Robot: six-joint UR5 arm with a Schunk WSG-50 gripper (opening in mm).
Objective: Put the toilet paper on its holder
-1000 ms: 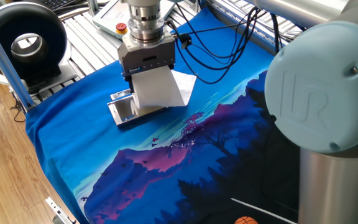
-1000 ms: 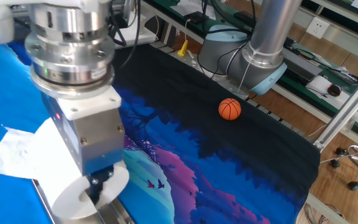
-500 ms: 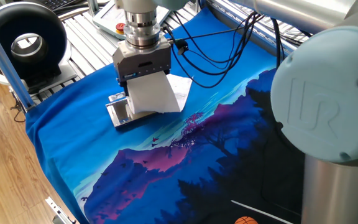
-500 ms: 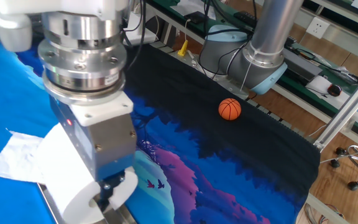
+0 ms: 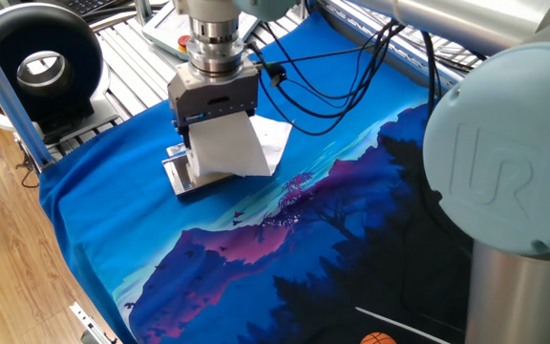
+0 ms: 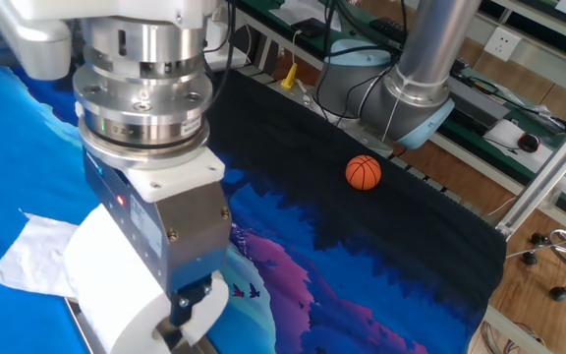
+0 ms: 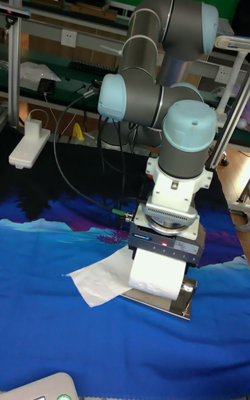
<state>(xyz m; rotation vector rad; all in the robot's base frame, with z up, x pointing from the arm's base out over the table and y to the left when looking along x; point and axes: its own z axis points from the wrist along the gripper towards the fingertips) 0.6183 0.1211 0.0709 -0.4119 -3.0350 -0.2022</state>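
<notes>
A blue mountain-print cloth (image 5: 285, 239) covers the counter, with an orange ball (image 6: 363, 172) well off on its dark end; the pincer (image 7: 165, 261) hangs over the near part of the cloth, clenched on the roll (image 7: 157, 272), one finger (image 6: 197, 308) seemingly pushed into the hollow core and the roll's side against the pincer body; the roll's long axis lies level, and the holder (image 5: 181, 172) lies flat on the cloth directly under it, its long side running roughly the same way; a loose sheet (image 7: 97, 279) trails from the roll onto the cloth beside the holder; in the tall fixed view the roll's underside sits just above, perhaps touching, the holder's face, which I cannot settle; the coming move looks like a short straight lowering, then letting go.
</notes>
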